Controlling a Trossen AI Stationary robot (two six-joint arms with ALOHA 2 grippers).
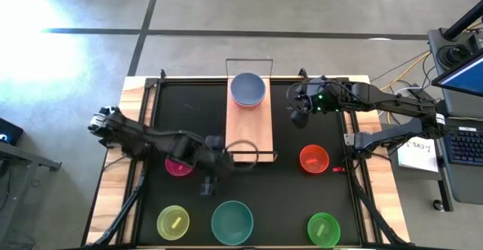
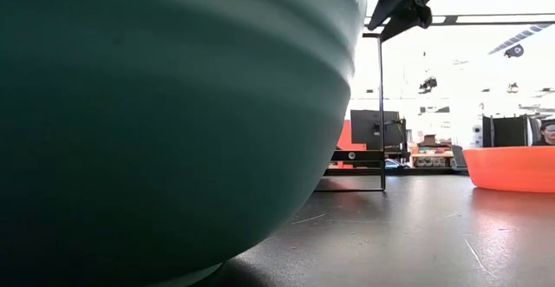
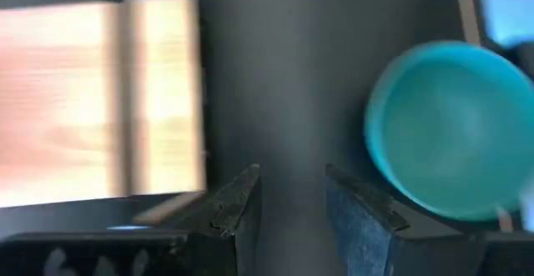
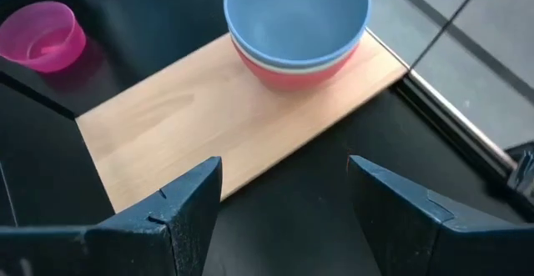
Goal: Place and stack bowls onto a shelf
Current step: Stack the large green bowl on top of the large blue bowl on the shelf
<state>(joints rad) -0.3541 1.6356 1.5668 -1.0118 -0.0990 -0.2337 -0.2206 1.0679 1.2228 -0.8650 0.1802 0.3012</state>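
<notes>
Two hands work here, both empty with fingers parted. Left hand (image 1: 209,176) hovers off the shelf's (image 1: 249,125) near left corner, close to the teal bowl (image 1: 232,222), probably its next pick. Right hand (image 1: 299,108) hangs just right of the shelf's far end, where a stack topped by a grey-blue bowl (image 1: 247,88) sits hard against the wire frame, leaving most of the board free. Magenta (image 1: 178,166), orange (image 1: 314,158), yellow-green (image 1: 173,222) and green (image 1: 323,228) bowls lie well apart on the bench (image 1: 302,197).

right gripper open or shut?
Open. In its wrist view the right gripper has its fingers spread wide, nothing between them, hovering beside the shelf.
</notes>
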